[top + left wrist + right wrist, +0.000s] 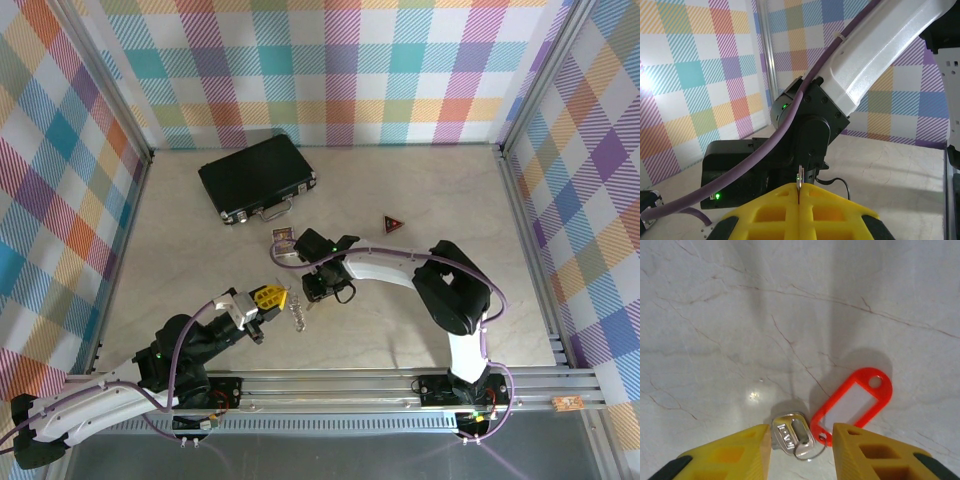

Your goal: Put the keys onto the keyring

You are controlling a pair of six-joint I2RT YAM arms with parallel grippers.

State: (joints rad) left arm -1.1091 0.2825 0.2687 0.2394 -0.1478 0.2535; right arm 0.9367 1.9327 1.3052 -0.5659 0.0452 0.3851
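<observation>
Right wrist view: right gripper (801,434) points straight down at the table (715,315), jaws spread approx halfway, holding nothing. Key (791,434) lies flat on the table in the gap betw. the two yellow fingers (735,452). Its silvery head sits right up against the finger on the left of the picture; can't tell if they actually touch. There's clear space on the other side. Key's small wire loop pokes out below the head. Red tag (852,404) runs off diagonally up and to the right, its near end by the other finger's tip and most of it beyond the jaws.

Left wrist view: left gripper (799,195) has its jaws pressed together, pinching a thin metal edge that sticks up betw. the yellow pads. That looks to be the keyring (799,183). Right arm's wrist is just in front of it.

Top view: keyring's silvery pieces (297,316) hang at the left gripper's tip, just beside the right gripper, near table centre. Black case (258,177) sits well apart, towards the back.
</observation>
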